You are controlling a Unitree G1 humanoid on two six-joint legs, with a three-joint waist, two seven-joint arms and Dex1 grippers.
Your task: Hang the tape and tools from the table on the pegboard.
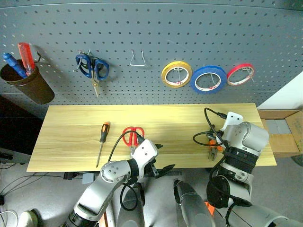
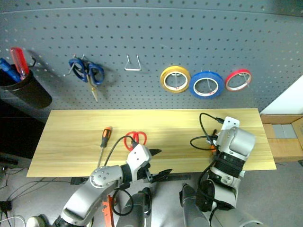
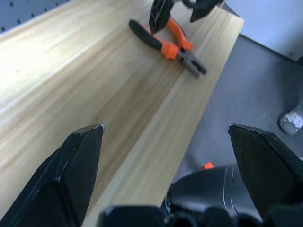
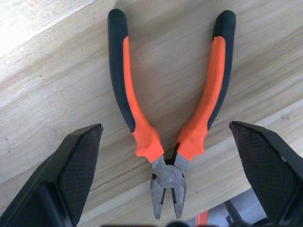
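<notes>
The orange-and-black pliers (image 4: 142, 127) lie flat on the table (image 1: 71, 123) near its right front edge, handles spread. My right gripper (image 4: 164, 126) hangs open just above them, one finger on each side. My left gripper (image 1: 161, 158) is open over the table's front edge, holding nothing. Just behind it lie the red-looped scissors (image 1: 133, 136). The small screwdriver (image 1: 102, 139) lies to their left. The blue tape (image 1: 209, 78) hangs on a hook of the pegboard (image 1: 151, 28).
On the pegboard also hang a yellow roll (image 1: 176, 74), a red-pink roll (image 1: 240, 74), blue-looped scissors (image 1: 92, 67) and a brown cup (image 1: 28, 85) holding tools. An empty wire hook (image 1: 137, 59) sits between scissors and rolls. A cardboard box (image 1: 286, 135) stands right of the table.
</notes>
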